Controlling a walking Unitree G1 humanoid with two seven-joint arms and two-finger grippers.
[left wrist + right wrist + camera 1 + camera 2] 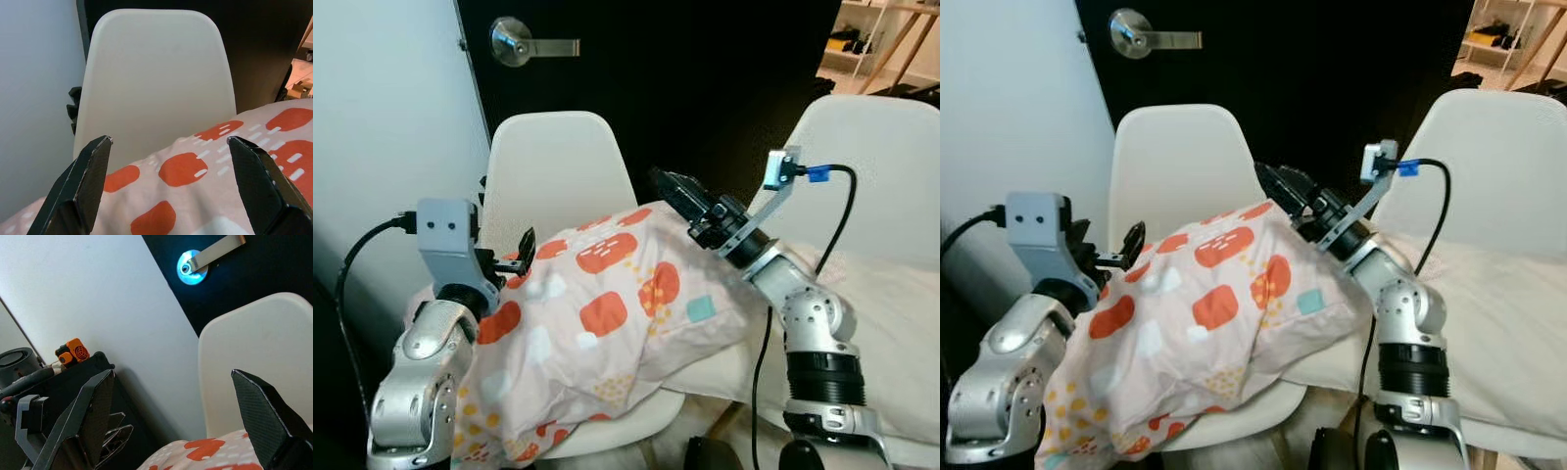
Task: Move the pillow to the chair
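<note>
on white chair point(553, 166), pillow point(597, 313); black door point(705, 69) behind.

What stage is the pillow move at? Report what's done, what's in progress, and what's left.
Done, by the look of it: the pillow lies on the seat of the left white chair, though its lower end droops over the front edge. In progress: the left gripper and right gripper sit at opposite ends of the pillow, both open. Left: probably backing both arms away, and perhaps nudging the pillow further onto the seat.
</note>
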